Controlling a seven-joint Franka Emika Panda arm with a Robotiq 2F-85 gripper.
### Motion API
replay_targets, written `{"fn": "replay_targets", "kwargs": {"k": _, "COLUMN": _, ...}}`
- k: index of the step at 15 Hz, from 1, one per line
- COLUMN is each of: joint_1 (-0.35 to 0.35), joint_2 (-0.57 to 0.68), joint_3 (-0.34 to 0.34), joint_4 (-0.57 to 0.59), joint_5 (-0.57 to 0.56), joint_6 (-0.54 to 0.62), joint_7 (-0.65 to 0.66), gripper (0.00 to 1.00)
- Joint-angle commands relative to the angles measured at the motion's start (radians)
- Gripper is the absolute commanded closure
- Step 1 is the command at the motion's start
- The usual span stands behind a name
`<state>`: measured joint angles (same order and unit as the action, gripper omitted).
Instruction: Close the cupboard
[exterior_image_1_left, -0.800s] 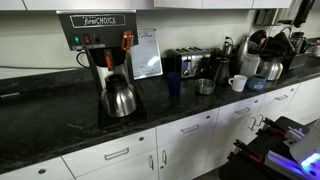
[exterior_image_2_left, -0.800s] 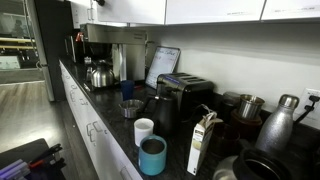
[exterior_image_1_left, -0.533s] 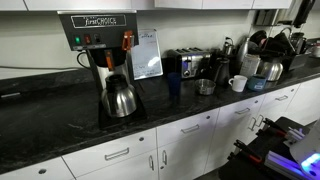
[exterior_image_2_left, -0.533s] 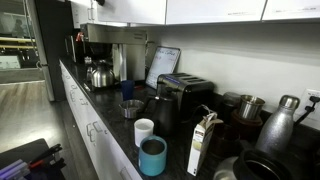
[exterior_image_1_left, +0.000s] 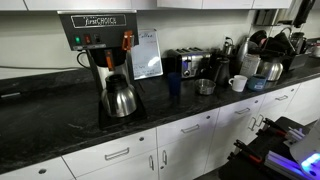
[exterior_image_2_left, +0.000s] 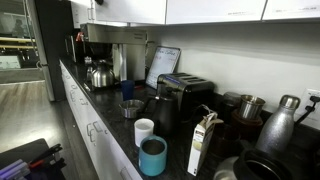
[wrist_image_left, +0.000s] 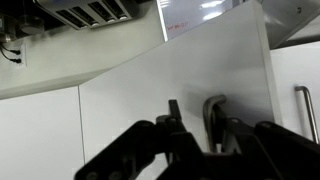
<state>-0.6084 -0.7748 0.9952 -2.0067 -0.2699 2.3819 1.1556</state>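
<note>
The wrist view is filled by the white cupboard door (wrist_image_left: 140, 100), whose top edge runs at a slant against the panels beside it, so it looks ajar. Its curved metal handle (wrist_image_left: 213, 112) stands upright between the fingers of my gripper (wrist_image_left: 203, 114). The handle sits close against the right finger (wrist_image_left: 236, 132). A strip of white door shows between it and the left finger (wrist_image_left: 174, 112), so the jaws stand apart around the handle. Neither the gripper nor this door shows clearly in the exterior views.
A neighbouring door with its own handle (wrist_image_left: 299, 110) lies to the right. Below, the black counter (exterior_image_1_left: 60, 125) carries a coffee maker (exterior_image_1_left: 100, 40), a steel pot (exterior_image_1_left: 120, 98), a toaster (exterior_image_1_left: 187, 63), mugs (exterior_image_2_left: 144, 130) and flasks (exterior_image_2_left: 278, 122).
</note>
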Motion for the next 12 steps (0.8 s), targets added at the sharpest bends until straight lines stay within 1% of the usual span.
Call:
{"fn": "replay_targets", "kwargs": {"k": 1, "joint_1": 0.042, "joint_2": 0.073, "joint_3": -0.035, "joint_4": 0.029, "joint_5": 0.029, "joint_6": -0.010, "joint_7": 0.030, "gripper": 0.97}}
{"fn": "replay_targets", "kwargs": {"k": 2, "joint_1": 0.047, "joint_2": 0.078, "joint_3": -0.037, "joint_4": 0.028, "joint_5": 0.029, "joint_6": -0.004, "joint_7": 0.028, "gripper": 1.00}}
{"fn": "replay_targets", "kwargs": {"k": 3, "joint_1": 0.053, "joint_2": 0.084, "joint_3": -0.039, "joint_4": 0.027, "joint_5": 0.030, "joint_6": 0.004, "joint_7": 0.025, "gripper": 1.00}}
{"fn": "replay_targets", "kwargs": {"k": 5, "joint_1": 0.065, "joint_2": 0.103, "joint_3": -0.046, "joint_4": 0.028, "joint_5": 0.037, "joint_6": 0.014, "joint_7": 0.004, "gripper": 0.97}}
{"fn": "replay_targets", "kwargs": {"k": 9, "joint_1": 0.113, "joint_2": 0.152, "joint_3": -0.081, "joint_4": 0.024, "joint_5": 0.032, "joint_6": 0.055, "joint_7": -0.024, "gripper": 0.97}}
{"fn": "replay_targets", "kwargs": {"k": 12, "joint_1": 0.136, "joint_2": 0.168, "joint_3": -0.100, "joint_4": 0.022, "joint_5": 0.023, "joint_6": 0.068, "joint_7": -0.038, "gripper": 0.97}}
